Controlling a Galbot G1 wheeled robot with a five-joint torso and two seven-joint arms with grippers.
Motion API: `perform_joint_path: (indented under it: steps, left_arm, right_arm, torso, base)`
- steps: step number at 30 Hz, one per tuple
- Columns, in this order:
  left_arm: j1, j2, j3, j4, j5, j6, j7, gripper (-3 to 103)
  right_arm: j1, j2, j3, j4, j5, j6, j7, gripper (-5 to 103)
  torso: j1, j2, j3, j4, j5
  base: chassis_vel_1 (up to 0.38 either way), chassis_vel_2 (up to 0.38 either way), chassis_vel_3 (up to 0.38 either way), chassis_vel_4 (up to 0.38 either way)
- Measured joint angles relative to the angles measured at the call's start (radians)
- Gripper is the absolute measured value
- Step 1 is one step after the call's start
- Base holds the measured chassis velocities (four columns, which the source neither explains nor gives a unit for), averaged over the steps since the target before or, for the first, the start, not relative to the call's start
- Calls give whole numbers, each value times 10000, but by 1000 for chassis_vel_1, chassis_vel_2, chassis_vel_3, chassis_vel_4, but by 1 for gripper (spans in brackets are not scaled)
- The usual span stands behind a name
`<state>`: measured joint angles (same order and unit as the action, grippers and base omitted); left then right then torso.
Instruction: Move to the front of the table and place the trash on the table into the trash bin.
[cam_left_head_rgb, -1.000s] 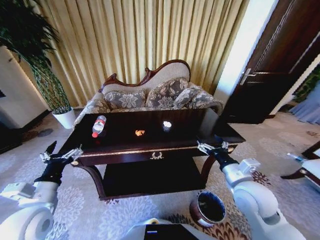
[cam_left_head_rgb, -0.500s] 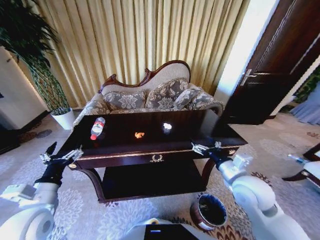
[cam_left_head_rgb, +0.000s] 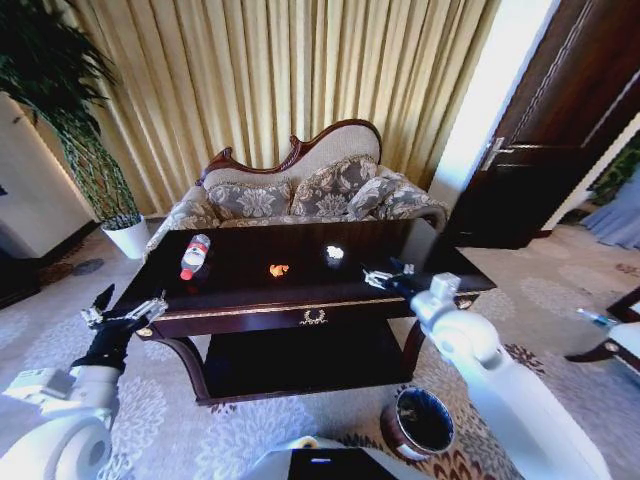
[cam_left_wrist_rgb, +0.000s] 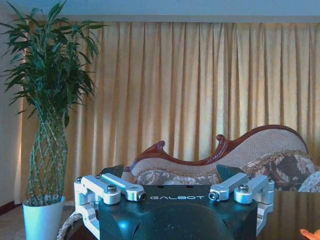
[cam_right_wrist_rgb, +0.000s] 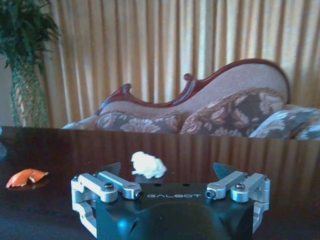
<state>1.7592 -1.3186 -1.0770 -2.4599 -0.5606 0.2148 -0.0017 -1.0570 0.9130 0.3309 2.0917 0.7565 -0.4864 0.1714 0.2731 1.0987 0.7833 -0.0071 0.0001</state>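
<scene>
Room: gold curtains, a carved-frame sofa (cam_left_head_rgb: 300, 185) behind the table (cam_left_head_rgb: 250, 305), a potted plant (cam_left_head_rgb: 95, 160) at far left, a dark door (cam_left_head_rgb: 560, 120) at right.
Left gripper (cam_left_head_rgb: 125, 312): held off the table's left front corner, above the carpet, fingers spread wide and holding nothing.
Bottle (cam_left_head_rgb: 195, 255): lying on its side at the left end of the tabletop, red cap toward the front edge.
Orange scrap (cam_left_head_rgb: 279, 270): near the middle of the tabletop, between bottle and paper wad; the right wrist view has it (cam_right_wrist_rgb: 26, 177) to one side of the claw.
Paper wad (cam_left_head_rgb: 334, 253): on the tabletop, just beyond the right claw; the right wrist view shows it (cam_right_wrist_rgb: 148, 165) ahead, between the spread fingers but not touched.
Right gripper (cam_left_head_rgb: 384, 276): over the right part of the tabletop, open and empty.
Trash bin (cam_left_head_rgb: 420, 420): on the carpet, below the table's right front corner.
</scene>
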Motion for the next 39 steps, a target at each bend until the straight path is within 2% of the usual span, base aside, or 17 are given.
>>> perform_joint_path:
  steps: [4, 6, 17, 21, 32, 39]
  left_arm:
    - [-9, -5, -33, 24, 7, 41, -56, 100]
    - [-10, -38, -83, 42, 15, 91, -103, 100]
    - [-51, -201, -101, 235, 168, 106, -151, 100]
    - [-143, -220, -64, 336, 210, 106, -157, 100]
    - [-242, -250, -40, 471, 231, 125, -181, 100]
    - [-241, -248, -82, 506, 227, 120, -181, 100]
  right_arm:
    - [607, 113, -610, -389, -23, -6, 13, 100]
    - [1354, 285, -1302, -970, -79, -7, 15, 100]
    - [3241, 876, -2587, -2602, -316, 17, 24, 100]
    - [3889, 1225, -3108, -3386, -344, -95, 296, 100]
    - [4683, 1666, -3681, -4222, -220, -757, 953, 100]
    - [4719, 1710, -3751, -4290, -212, -956, 1153, 100]
  torso:
    - [0, 0, 0, 2, -3]
    - [0, 0, 0, 0, -3]
    - [0, 0, 0, 2, -3]
    - [0, 0, 0, 1, -1]
    - [0, 0, -1, 2, -1]
    - [1, 0, 0, 1, -1]
  base:
    - [0, 0, 0, 0]
    - [0, 0, 0, 0]
    - [0, 0, 0, 0]
    - [0, 0, 0, 0]
    - [0, 0, 0, 0]
    - [0, 0, 0, 0]
